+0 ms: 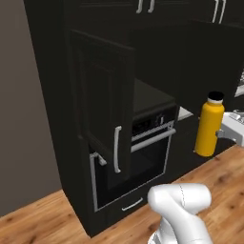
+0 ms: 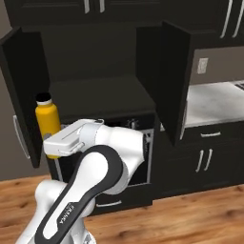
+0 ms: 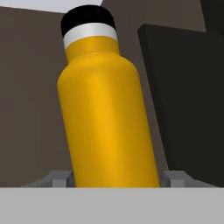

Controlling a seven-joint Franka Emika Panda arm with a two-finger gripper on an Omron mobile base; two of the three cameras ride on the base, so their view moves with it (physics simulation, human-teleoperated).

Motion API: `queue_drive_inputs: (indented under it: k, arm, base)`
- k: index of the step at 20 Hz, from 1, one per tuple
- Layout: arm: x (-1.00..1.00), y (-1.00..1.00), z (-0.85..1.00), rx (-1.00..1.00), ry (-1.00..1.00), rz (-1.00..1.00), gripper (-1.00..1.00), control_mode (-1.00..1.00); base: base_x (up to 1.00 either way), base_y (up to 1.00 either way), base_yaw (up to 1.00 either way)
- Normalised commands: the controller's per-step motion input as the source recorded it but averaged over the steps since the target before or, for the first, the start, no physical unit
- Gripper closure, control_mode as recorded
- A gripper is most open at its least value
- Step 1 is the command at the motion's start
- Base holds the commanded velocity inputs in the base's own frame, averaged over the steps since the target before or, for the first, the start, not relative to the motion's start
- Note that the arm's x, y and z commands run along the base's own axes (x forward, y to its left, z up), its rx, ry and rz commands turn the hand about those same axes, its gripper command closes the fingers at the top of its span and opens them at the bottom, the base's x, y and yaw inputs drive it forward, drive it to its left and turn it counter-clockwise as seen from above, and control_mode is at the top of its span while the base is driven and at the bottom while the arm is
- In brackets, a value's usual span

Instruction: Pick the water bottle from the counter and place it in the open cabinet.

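Between the closed jaws, one upright water bottle (image 3: 107, 109), before one open cabinet (image 2: 102, 93).

The wooden floor (image 2: 200, 214) is carrying the tall black cabinet (image 2: 100, 62) unit and the lower cupboards. Inside the open cabinet a dark shelf (image 2: 102, 97) is lying bare. At the right, the pale counter (image 2: 214, 102) is resting on the lower cupboards (image 2: 209, 162).
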Motion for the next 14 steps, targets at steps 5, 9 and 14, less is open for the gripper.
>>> queue_drive_inputs:
  k: [5,9,14]
  arm:
    - [0.00,0.00,0.00,0.00,0.00,0.00,1.00,1.00]
    - [0.00,0.00,0.00,0.00,0.00,0.00,1.00,1.00]
    - [0.00,0.00,0.00,0.00,0.00,0.00,1.00,1.00]
  base:
    - [0.07,-0.22,0.25]
    - [0.10,-0.18,0.26]
    - [0.09,-0.21,0.23]
